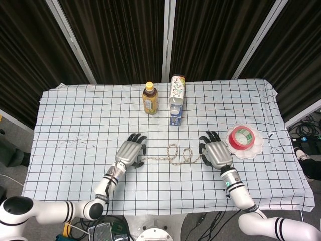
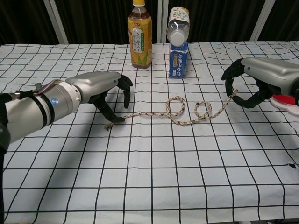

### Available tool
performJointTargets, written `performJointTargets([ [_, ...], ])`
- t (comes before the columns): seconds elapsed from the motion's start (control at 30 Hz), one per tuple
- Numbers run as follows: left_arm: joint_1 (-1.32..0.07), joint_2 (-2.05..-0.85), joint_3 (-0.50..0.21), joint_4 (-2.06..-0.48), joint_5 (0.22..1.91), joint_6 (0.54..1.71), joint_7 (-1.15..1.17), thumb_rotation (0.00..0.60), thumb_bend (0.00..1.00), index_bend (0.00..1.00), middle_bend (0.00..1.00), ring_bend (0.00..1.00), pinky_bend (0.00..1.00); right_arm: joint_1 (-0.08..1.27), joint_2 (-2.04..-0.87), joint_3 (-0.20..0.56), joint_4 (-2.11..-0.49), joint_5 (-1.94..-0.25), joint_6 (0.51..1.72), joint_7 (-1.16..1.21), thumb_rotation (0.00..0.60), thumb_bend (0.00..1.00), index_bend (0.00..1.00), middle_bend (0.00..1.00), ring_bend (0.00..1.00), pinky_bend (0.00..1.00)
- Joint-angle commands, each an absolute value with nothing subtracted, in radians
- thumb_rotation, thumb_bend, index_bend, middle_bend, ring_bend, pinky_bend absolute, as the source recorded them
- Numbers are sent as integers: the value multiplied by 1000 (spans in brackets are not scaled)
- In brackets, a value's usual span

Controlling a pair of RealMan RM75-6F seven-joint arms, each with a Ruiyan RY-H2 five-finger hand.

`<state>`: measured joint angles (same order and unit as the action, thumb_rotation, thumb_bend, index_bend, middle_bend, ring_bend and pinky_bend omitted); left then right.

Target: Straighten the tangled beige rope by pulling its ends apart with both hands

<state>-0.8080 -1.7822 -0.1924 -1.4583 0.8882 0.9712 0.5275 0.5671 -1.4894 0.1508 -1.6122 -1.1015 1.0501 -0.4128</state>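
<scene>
The beige rope [image 1: 173, 154] [image 2: 180, 112] lies across the checked cloth with two small loops in its middle. My left hand [image 1: 129, 151] [image 2: 100, 86] sits over the rope's left end with its fingers apart; the thumb tip touches the rope near the frayed end, and the fingers arch above it. My right hand [image 1: 215, 150] [image 2: 259, 74] is at the right end. That end rises off the cloth into the gap between its thumb and fingers, and it looks pinched there.
A yellow tea bottle [image 1: 150, 99] [image 2: 139, 35] and a blue-and-white carton [image 1: 176, 100] [image 2: 178, 42] stand behind the rope. A red tape roll [image 1: 243, 137] lies on a white plate [image 1: 253, 149] just right of my right hand.
</scene>
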Motion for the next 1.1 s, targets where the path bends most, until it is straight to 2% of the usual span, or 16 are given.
performJointTargets([
  [0.03, -811, -1791, -188, -1446, 884, 970, 530, 560, 233, 506, 99, 0, 0, 567, -1488, 150, -1612, -1099, 1051, -412, 600, 533, 594, 193, 0, 0],
  [1.1, -830, -1820, -161, -1394, 881, 963, 572, 552, 323, 539, 100, 0, 0, 569, -1488, 134, -1599, -1090, 1054, -388, 600, 532, 595, 188, 0, 0],
])
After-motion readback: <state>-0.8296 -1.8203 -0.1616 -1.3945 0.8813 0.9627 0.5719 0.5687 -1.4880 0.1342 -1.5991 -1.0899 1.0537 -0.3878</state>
